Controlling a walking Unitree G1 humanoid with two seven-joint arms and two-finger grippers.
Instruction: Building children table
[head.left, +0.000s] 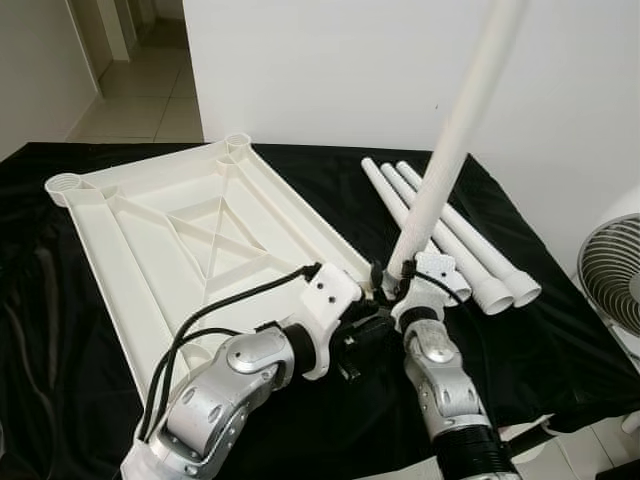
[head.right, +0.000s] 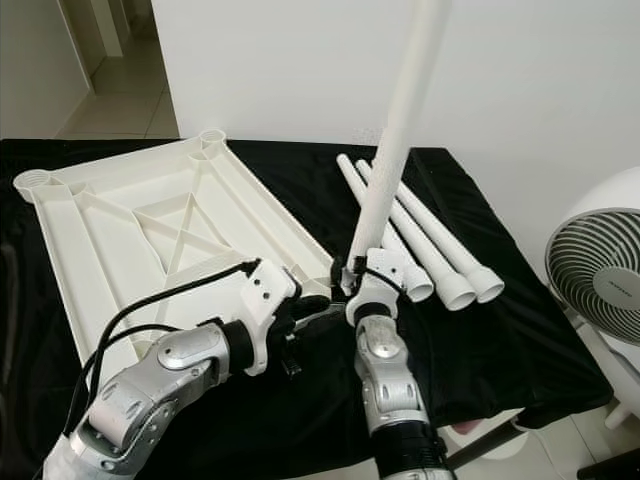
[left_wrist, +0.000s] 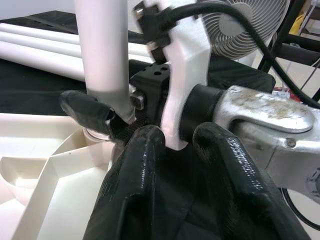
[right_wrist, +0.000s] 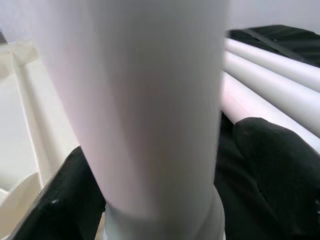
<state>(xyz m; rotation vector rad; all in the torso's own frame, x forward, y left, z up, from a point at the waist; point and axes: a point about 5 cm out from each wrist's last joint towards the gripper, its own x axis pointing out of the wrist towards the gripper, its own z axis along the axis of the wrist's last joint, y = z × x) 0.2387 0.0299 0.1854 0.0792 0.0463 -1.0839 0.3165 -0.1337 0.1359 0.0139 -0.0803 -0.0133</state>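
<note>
The white plastic table top (head.left: 180, 230) lies upside down on a black cloth. A white table leg (head.left: 450, 150) stands nearly upright, tilted a little, with its foot at the top's near right corner socket (left_wrist: 97, 135). My right gripper (head.left: 395, 280) is open around the leg just above its base, and its black fingers (right_wrist: 270, 160) flank the tube (right_wrist: 145, 100). My left gripper (head.left: 365, 335) hovers low beside that corner, close to the right wrist. Its fingers (left_wrist: 135, 190) stand apart and hold nothing.
Three more white legs (head.left: 450, 240) lie side by side on the cloth to the right of the top. A white fan (head.right: 600, 280) stands off the table's right edge. Empty corner sockets (head.left: 65, 185) show at the top's far end.
</note>
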